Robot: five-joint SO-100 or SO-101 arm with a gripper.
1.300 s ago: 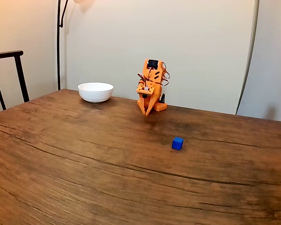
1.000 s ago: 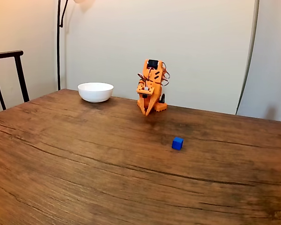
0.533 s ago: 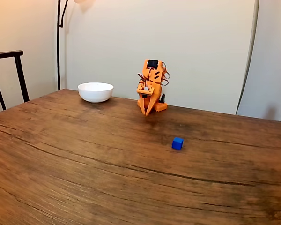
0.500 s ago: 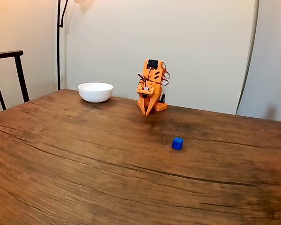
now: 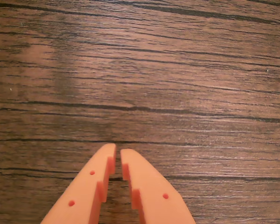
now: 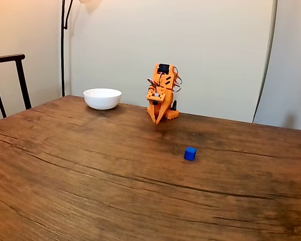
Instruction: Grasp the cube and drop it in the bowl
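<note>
A dark-grained wooden table (image 6: 90, 175) is seen in the fixed view, backed by a pale wall (image 6: 210, 45). A black chair (image 6: 10, 80) is stood off the table's left edge, and a thin black lamp pole (image 6: 63, 45) is set behind the far left corner. The orange arm (image 6: 162, 93) is folded low at the far edge, near its middle. The white bowl (image 6: 102, 98) is placed at the far edge, left of the arm and apart from it. The gripper (image 5: 117, 156) is pointed down just above bare wood, its tips drawn almost together with nothing between them. The blue cube (image 6: 190, 153) is left on the table right of centre, well apart from arm and bowl.
</note>
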